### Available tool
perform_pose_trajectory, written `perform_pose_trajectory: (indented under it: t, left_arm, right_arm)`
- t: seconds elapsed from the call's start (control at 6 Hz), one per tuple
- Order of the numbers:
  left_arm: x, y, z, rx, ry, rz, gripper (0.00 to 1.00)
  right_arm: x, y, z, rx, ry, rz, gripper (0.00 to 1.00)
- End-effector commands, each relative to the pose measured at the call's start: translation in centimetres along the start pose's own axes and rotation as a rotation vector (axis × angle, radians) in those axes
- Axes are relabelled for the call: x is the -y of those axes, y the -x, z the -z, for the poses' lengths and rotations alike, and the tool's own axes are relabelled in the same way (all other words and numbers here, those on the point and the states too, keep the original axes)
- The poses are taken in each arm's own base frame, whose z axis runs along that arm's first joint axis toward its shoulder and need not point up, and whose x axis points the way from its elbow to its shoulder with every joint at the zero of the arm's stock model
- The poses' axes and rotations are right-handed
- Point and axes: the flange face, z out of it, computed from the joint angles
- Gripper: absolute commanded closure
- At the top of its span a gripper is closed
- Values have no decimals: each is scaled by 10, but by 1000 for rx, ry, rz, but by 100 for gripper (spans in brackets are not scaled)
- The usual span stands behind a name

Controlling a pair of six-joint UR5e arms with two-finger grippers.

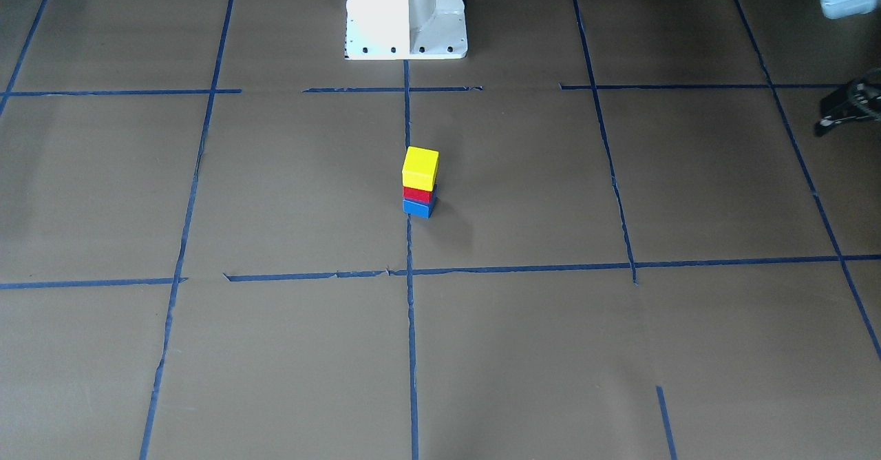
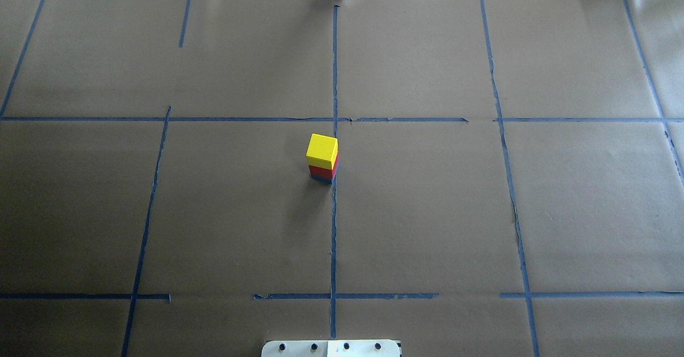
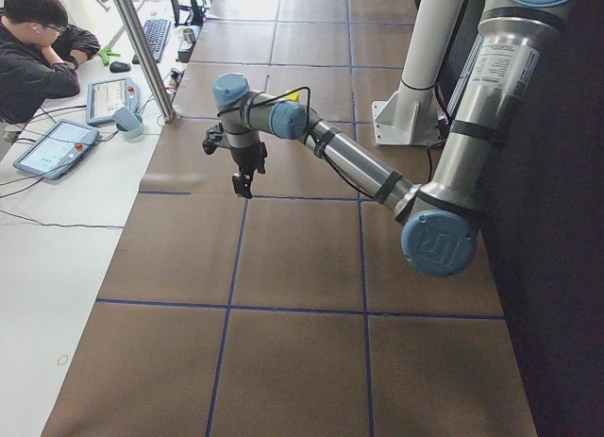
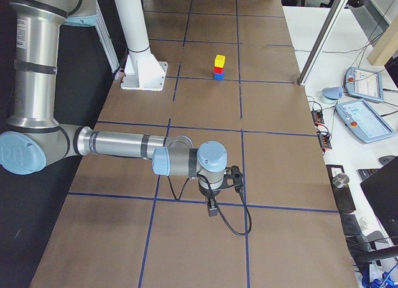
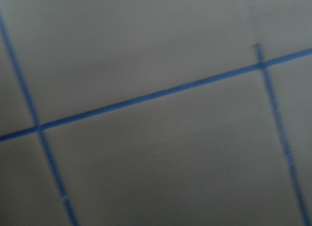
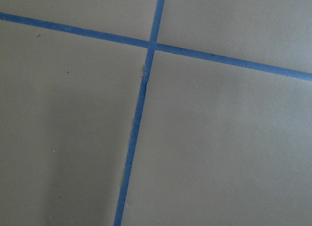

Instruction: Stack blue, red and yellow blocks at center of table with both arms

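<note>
The three blocks form one upright stack just above the middle of the front-facing view. The blue block (image 1: 418, 208) lies at the bottom, flat on the brown tabletop (image 1: 275, 191). The red block (image 1: 418, 194) rests directly on it, and the bright yellow block (image 1: 420, 166) sits on top. Their sides line up closely. The stack's base overlaps the central blue tape line (image 1: 411, 322); in the overhead view, most of it lies left of that line.
</note>
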Motion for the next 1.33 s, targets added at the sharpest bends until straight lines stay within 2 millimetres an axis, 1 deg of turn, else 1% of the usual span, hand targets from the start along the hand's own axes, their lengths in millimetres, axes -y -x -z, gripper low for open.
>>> perform_pose_trajectory:
  t: [0.0,0.17,0.33,0.5,0.67,1.17]
  left_arm:
    - [-70,74,-24,-14,48,79,0]
    - [-76,91,-36,-21,72,112,0]
    - [-92,114,-43,-14,31,115,0]
    - [-107,123,-55,-8,7,156,0]
    - [-105,122,-55,-7,4,221,0]
    - [-106,124,-57,-10,10,227,0]
  right_arm:
    - [-1,-1,-1,2,2,-4,0]
    - [-2,-1,-2,2,4,-6,0]
    - [-2,-1,-2,2,3,-5,0]
    - [-2,-1,-2,2,4,-8,0]
    - [-2,-1,-2,4,4,-9,0]
    - [-1,-1,-1,2,2,-9,0]
